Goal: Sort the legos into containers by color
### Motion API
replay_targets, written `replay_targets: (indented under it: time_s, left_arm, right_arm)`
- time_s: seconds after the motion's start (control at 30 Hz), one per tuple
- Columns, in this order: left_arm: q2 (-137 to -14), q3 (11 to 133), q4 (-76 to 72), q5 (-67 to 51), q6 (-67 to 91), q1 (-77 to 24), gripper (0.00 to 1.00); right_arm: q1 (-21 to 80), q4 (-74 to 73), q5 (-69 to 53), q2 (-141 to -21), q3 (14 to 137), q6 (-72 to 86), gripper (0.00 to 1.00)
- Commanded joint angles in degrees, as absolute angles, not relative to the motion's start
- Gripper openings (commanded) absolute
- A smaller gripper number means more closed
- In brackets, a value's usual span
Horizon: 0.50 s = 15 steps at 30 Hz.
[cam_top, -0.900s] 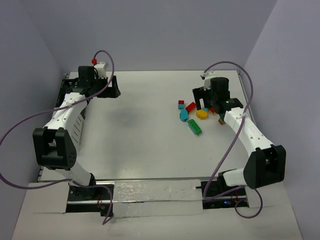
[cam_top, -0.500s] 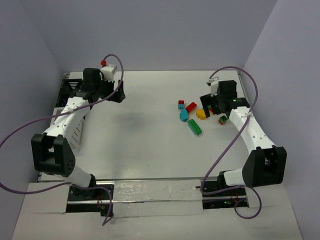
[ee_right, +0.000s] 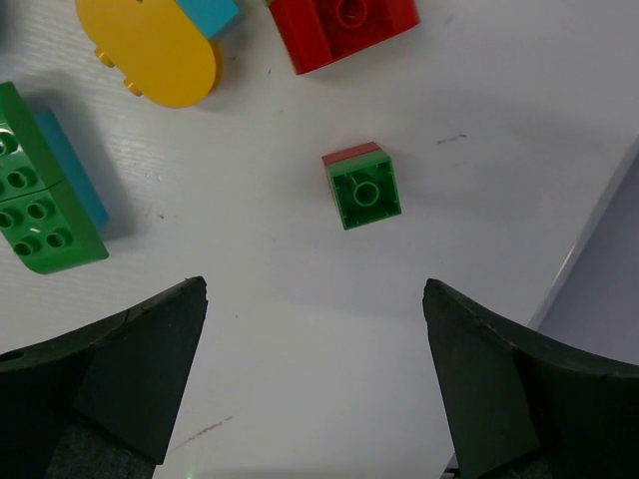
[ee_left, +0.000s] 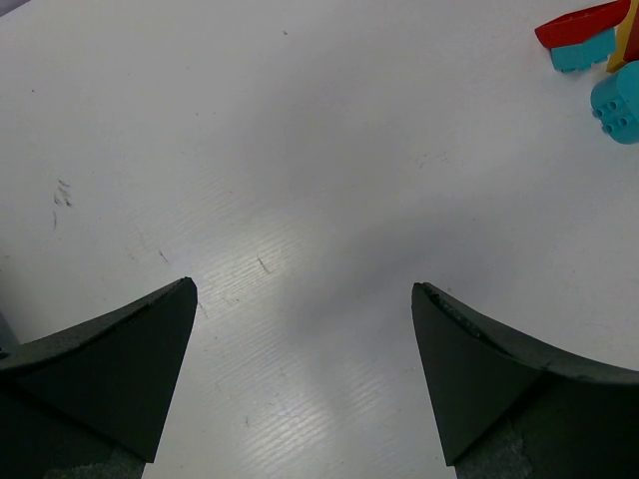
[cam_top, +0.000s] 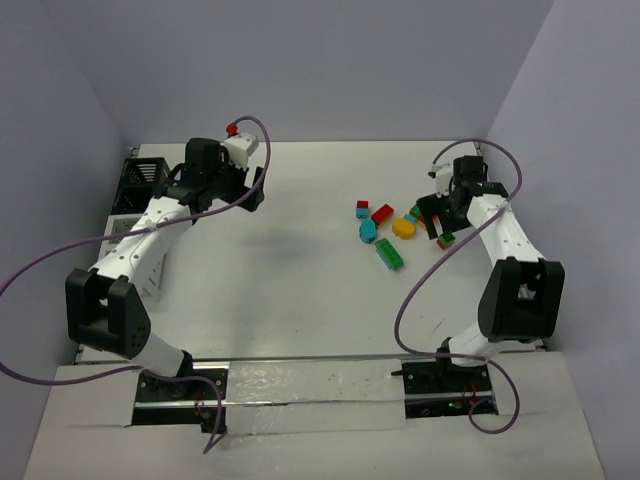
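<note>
On the right half of the white bench (cam_top: 300, 300) the legos lay loose in a small cluster. Nearest was a long green brick (cam_top: 390, 254), with a small green-on-red brick (cam_top: 446, 240) to its right, a little apart from the others. Just beyond them came a cyan piece (cam_top: 368, 231) and a rounded yellow piece (cam_top: 404, 228). Farther still lay a red brick (cam_top: 381, 213), with a small red-and-cyan piece (cam_top: 362, 209) at its left. The right gripper (cam_top: 432, 216) hung over the right end of this cluster, released, its jaws spread wide with nothing between them. In its wrist view the green-on-red brick sat on the bench ahead of the gap, touching neither finger. Well to the left, the left gripper (cam_top: 250, 190) was likewise released and empty over bare bench, and the legos showed only at the upper right corner of its wrist view. At the left edge the white bin (cam_top: 124, 228) stood partly under the left arm, and the black bin (cam_top: 140, 174) stood just beyond it, near the far left corner.
</note>
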State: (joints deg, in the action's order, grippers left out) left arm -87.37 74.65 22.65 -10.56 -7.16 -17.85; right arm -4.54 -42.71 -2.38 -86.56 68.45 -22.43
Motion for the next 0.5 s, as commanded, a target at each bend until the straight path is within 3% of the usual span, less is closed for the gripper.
replay_targets:
  time_s: [0.0, 0.47]
  left_arm:
    - [-86.6, 75.0, 20.8, -9.8, -8.3, -18.2, 0.99]
    - [-87.9, 76.2, 24.1, -15.0, -10.7, -18.2, 0.99]
  right_arm:
    - [-4.8, -44.7, -3.3, -90.5, 73.7, -23.8, 0.95]
    - [-8.7, -51.4, -8.0, -103.1, 82.8, -31.2, 0.90]
